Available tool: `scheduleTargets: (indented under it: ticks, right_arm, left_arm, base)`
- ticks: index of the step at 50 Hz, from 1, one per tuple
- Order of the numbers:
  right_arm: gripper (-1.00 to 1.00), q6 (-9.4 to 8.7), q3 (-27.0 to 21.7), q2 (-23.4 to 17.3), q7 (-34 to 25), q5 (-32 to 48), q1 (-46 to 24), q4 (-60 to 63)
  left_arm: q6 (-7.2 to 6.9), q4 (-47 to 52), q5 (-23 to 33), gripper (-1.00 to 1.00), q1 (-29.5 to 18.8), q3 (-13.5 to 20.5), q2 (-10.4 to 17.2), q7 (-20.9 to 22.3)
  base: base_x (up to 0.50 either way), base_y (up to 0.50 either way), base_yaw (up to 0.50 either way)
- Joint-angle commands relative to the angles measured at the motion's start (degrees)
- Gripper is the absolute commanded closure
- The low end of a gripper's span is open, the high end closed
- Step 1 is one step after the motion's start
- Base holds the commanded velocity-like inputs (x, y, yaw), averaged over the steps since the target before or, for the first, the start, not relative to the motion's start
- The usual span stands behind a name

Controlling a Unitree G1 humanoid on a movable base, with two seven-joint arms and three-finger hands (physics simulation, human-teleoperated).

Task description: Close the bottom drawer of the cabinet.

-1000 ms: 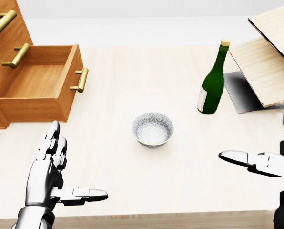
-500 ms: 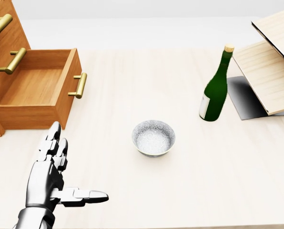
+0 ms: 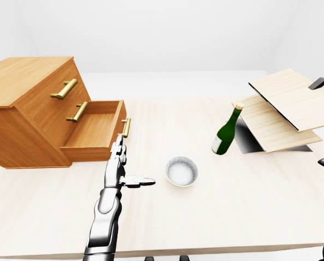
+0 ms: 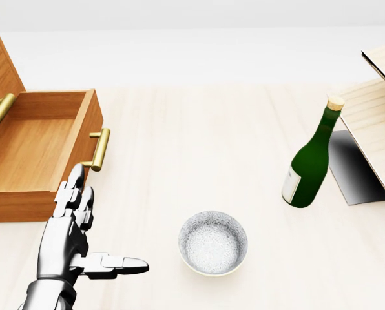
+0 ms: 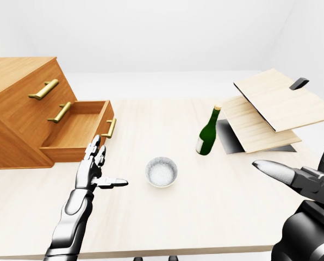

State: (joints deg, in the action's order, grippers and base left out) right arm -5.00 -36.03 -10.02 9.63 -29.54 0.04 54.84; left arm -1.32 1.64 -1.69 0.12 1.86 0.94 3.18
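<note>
The wooden cabinet (image 3: 26, 114) stands at the left of the table, its bottom drawer (image 4: 31, 152) pulled out and empty, with a brass handle (image 4: 100, 150) on its face. My left hand (image 4: 101, 223) is open, fingers straight and thumb out to the right. It hovers over the table just below the drawer's front corner, apart from it. My right hand (image 5: 284, 175) is open at the right edge of the right-eye view, far from the cabinet; the head view does not show it.
A speckled bowl (image 4: 213, 243) sits mid-table to the right of my left hand. A green bottle (image 4: 311, 158) stands upright further right. Tilted light wooden boards (image 3: 284, 111) lean at the far right. The table's near edge (image 3: 205, 253) runs along the bottom.
The whole head view has shifted: drawer, bowl and bottle slid down and grew, so the camera moved closer. My right hand left the head view. My left hand holds the same pose.
</note>
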Motion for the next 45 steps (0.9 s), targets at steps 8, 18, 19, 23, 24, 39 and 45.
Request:
scheduleTargets:
  ticks: [8, 18, 19, 23, 24, 39, 45]
  right_arm:
    - [-1.00, 0.00, 0.27, 0.10, 0.21, 0.22, 0.03, -0.07]
    - [-1.00, 0.00, 0.33, 0.33, -0.27, -0.02, 0.32, 0.24]
    - [-1.00, 0.00, 0.46, 0.38, -0.32, 0.15, 0.32, 0.12]
    - [-1.00, 0.00, 0.71, 0.53, -0.51, 0.34, 0.35, 0.13]
    - [-1.00, 0.00, 0.69, 0.61, -0.65, 0.27, 0.42, -0.01]
    - [-1.00, 0.00, 1.69, 1.23, -1.48, 0.69, 0.77, -0.35]
    - [-1.00, 0.00, 1.67, 1.20, -1.61, 0.49, 0.71, -0.59]
  left_arm:
    - [0.02, -1.57, 0.08, -1.00, -1.06, 0.40, 0.24, -0.17]
    - [0.53, -13.32, 0.86, -1.00, -12.43, 1.90, 1.90, -2.14]
    - [0.32, -13.95, 0.67, -1.00, -13.60, 2.18, 2.22, -2.35]
    - [1.84, -20.70, 0.31, -1.00, -18.97, 3.00, 3.38, -3.30]
    - [3.24, -24.76, 0.47, -1.00, -21.49, 3.28, 3.85, -3.87]
    - [6.32, -69.15, -1.21, -1.00, -41.34, 5.19, 7.85, -6.18]
    - [6.32, -72.26, -0.50, -1.00, -43.42, 5.37, 8.43, -6.49]
  base:
    - [0.27, 0.00, 0.00]
    - [0.00, 0.00, 0.00]
    - [0.00, 0.00, 0.00]
    - [0.00, 0.00, 0.00]
    - [0.00, 0.00, 0.00]
    - [0.00, 0.00, 0.00]
    - [0.00, 0.00, 0.00]
